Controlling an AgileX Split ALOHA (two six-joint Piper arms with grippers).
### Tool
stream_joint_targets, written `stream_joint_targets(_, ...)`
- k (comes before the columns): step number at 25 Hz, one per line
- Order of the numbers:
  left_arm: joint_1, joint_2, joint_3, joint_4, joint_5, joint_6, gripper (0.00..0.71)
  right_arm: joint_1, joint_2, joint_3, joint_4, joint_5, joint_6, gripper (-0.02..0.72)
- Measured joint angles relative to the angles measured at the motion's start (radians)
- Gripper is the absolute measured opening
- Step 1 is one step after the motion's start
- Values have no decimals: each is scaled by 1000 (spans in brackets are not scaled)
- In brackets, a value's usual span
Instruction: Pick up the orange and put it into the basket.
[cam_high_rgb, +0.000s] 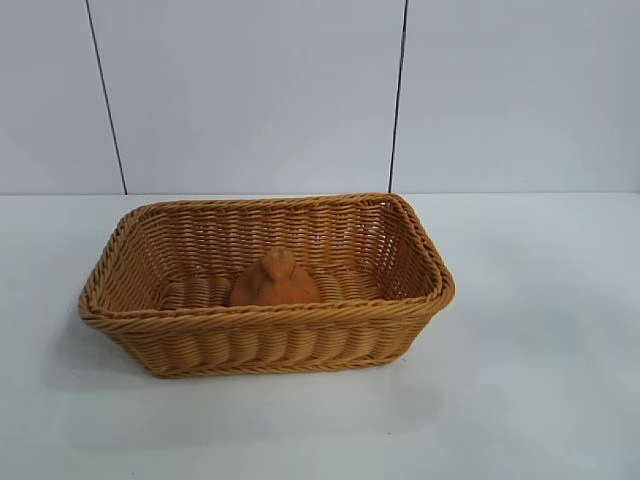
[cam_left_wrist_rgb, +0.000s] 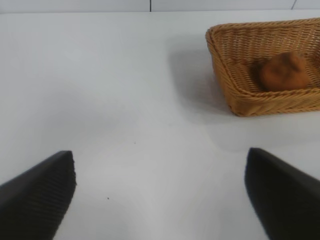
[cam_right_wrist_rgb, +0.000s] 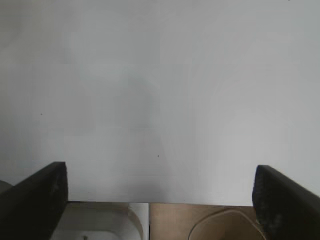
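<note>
- Table (cam_high_rgb: 560, 380) is big and white, with lots of open room around the basket (cam_high_rgb: 260, 345).
- Basket sits in the middle, not near an edge.
- Orange (cam_high_rgb: 274, 282) lies inside the basket.
- Left gripper (cam_left_wrist_rgb: 160, 192) and right gripper (cam_right_wrist_rgb: 160, 200) are spread apart, holding nothing, away from the basket.
- I think little can go wrong; a careless arm could bump the basket.

basket (cam_high_rgb: 270, 340): showing honey-tan woven wicker
orange (cam_high_rgb: 274, 282): showing matte orange-brown
table (cam_high_rgb: 540, 380): showing plain white
wall (cam_high_rgb: 250, 90): showing pale grey panels, dark seams
fingers (cam_left_wrist_rgb: 35, 200): showing black, ribbed
</note>
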Motion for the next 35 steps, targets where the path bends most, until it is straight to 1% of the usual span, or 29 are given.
stream_joint_targets(5, 0, 0, 0, 0, 0, 0, 655, 0, -138, 3, 2, -12, 0, 694)
stream_joint_targets(12, 0, 0, 0, 0, 0, 0, 655, -2, -230, 3, 9, -13, 0, 694)
stream_joint_targets(18, 0, 0, 0, 0, 0, 0, 655, -78, -344, 3, 15, -14, 0, 694)
stream_joint_targets(23, 0, 0, 0, 0, 0, 0, 655, -84, -482, 3, 20, -13, 0, 694)
stream_joint_targets(35, 0, 0, 0, 0, 0, 0, 655, -84, -500, 3, 32, -11, 0, 694)
